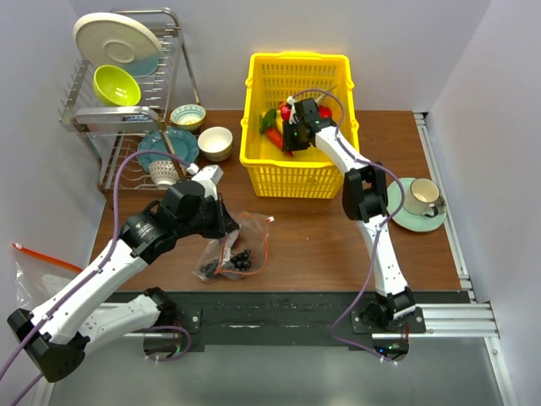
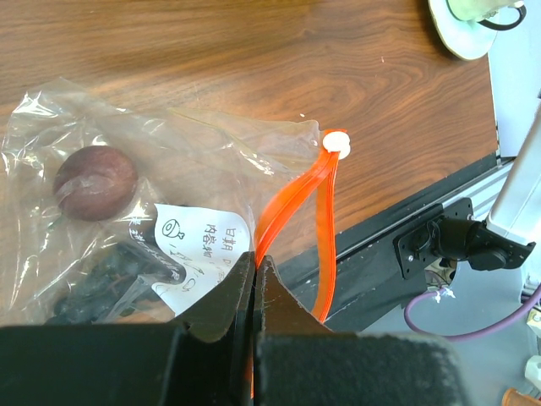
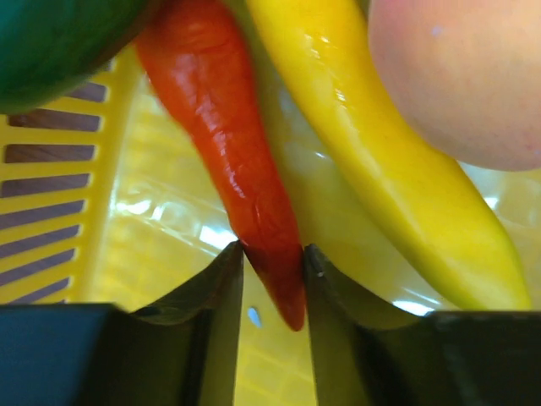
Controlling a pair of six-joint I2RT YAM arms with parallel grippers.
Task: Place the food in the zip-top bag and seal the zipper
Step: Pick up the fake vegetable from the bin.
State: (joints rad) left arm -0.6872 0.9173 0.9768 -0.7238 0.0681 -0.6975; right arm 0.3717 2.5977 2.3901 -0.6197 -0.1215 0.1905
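The zip-top bag (image 1: 239, 247) lies crinkled on the wooden table near its front edge. In the left wrist view the bag (image 2: 110, 118) holds a dark red round fruit (image 2: 95, 182), dark grapes (image 2: 110, 271) and a white label. My left gripper (image 2: 254, 264) is shut on the red-orange zipper (image 2: 292, 199), below its white end piece (image 2: 336, 142). My right gripper (image 3: 272, 262) is down in the yellow basket (image 1: 297, 63), its fingers pressed on the tip of the red pepper (image 3: 228, 135). A yellow banana (image 3: 380, 161), a peach (image 3: 465, 76) and a green cucumber (image 3: 59, 42) lie beside it.
A dish rack (image 1: 127, 85) with plates and a green bowl stands at the back left. Two bowls (image 1: 215, 142) sit to the right of it, and a teal plate (image 1: 173, 145) is in its lower tier. A cup on a green saucer (image 1: 420, 199) is at the right. Another flat clear bag (image 1: 34, 266) lies off the table's left.
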